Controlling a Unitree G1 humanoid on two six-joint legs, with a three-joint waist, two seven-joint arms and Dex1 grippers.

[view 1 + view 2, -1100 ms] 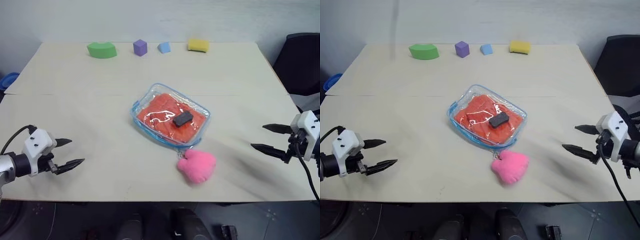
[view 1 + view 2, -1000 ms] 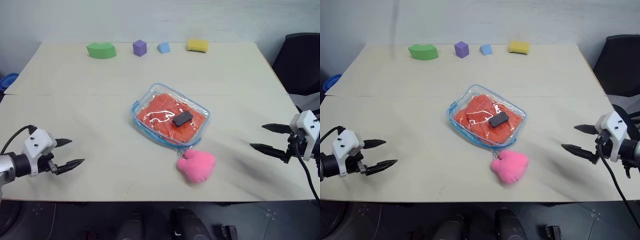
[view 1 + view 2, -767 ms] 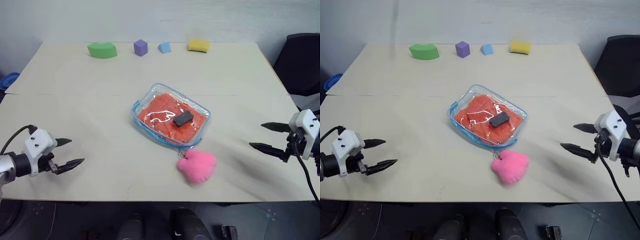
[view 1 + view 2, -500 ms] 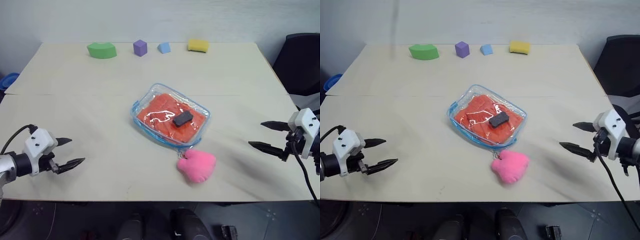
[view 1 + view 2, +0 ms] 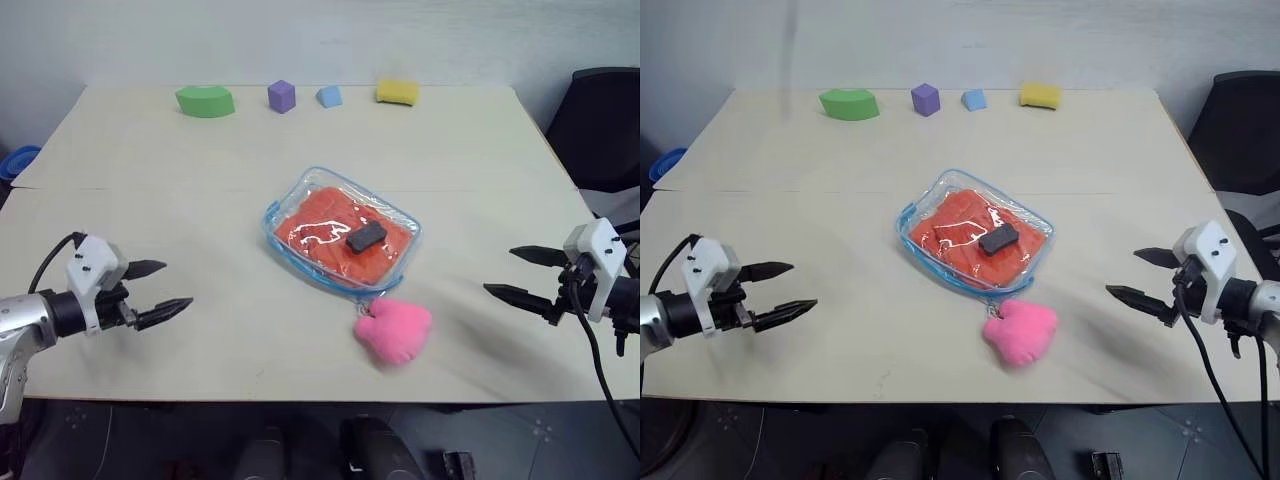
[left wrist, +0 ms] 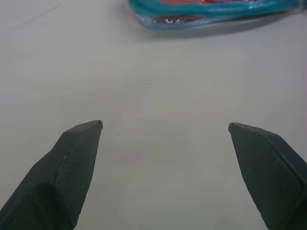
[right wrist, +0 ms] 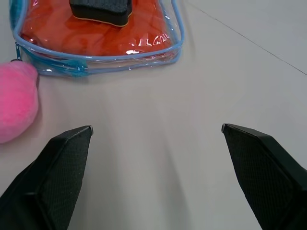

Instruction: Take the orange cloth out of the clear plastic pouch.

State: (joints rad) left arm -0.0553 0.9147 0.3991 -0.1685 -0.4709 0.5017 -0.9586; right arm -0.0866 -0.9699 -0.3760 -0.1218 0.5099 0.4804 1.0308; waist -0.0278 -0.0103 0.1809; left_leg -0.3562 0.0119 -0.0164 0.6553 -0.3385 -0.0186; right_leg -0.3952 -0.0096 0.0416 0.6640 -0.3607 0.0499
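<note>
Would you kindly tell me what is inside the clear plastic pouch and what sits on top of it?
Inside the clear plastic pouch lies the orange cloth. A small black block rests on top. Anything beneath the cloth is covered.

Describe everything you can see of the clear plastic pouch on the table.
The clear plastic pouch is a flat, rounded rectangle of glossy transparent plastic with light-blue trim along its edge. It lies askew near the middle of the table, with the orange cloth inside it. A small black block rests on top. A pink fluffy pompom sits at its near corner. Neither hand touches it.
</note>
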